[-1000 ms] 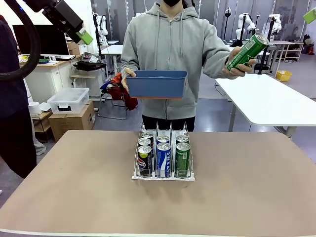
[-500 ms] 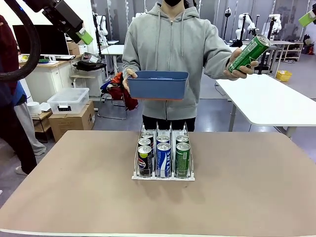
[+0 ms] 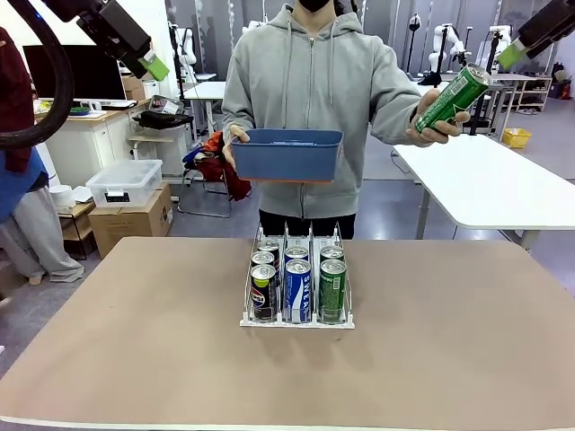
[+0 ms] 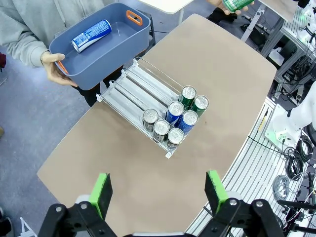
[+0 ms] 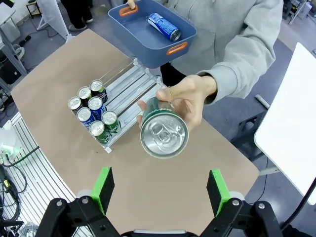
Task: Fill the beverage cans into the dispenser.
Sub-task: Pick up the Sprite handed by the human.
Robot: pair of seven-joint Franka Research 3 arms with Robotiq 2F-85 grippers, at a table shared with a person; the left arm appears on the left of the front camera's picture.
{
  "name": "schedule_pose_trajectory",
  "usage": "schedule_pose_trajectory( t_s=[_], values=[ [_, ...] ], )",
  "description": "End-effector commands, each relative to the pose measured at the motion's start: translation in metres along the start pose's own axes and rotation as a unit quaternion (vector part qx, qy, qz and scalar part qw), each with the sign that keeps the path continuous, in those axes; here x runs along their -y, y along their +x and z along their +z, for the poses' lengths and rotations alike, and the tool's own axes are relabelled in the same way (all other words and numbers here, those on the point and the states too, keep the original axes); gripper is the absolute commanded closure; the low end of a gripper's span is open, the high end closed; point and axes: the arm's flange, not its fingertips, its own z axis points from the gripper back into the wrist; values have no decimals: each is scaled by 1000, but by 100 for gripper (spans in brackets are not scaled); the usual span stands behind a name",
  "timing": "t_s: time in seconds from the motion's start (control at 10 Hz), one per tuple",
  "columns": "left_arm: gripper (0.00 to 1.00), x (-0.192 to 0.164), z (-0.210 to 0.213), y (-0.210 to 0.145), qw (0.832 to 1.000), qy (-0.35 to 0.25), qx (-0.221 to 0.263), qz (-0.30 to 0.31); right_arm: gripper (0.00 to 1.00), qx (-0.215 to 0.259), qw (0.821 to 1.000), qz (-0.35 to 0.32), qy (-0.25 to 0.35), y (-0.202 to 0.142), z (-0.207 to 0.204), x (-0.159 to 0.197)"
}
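Front view: fixed, on my side of worktop (image 3: pixel 135 359), between my arms; faces level across to person (image 3: pixel 310 99) at far edge; middle distance.
Left wrist view: high over worktop, faces steeply down along my left jaws, spread wide at bottom edge; far off; dispenser (image 4: pixel 131 89) small, mid-frame.
Right wrist view: high, faces down along my right jaws, likewise spread; green can (image 5: pixel 163 133) close to lens, top end on.
Shared, all three: worktop, dispenser, blue bin (image 3: pixel 287 157), green can, person.

Left gripper (image 4: pixel 158 192) and right gripper (image 5: pixel 160 190) high, jaws wide.
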Motion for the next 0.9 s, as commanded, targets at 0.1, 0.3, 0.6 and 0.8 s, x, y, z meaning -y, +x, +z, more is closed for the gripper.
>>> schedule_pose_trajectory(
  t_s=[0.1,0.3,0.6,0.8],
  values=[
    [0,-2,1,-2,1000,-8,-1,1,0,-6,1000,-7,-14,17,-16,-5],
    [0,-2,1,-2,1000,-8,-1,1,0,-19,1000,8,0,19,-23,-3],
    [0,-2,1,-2,1000,-8,-1,1,0,-23,1000,19,-6,27,-39,-3],
    [0,-2,1,-2,1000,-8,-1,1,0,-31,999,24,2,29,-47,-1]
  ],
)
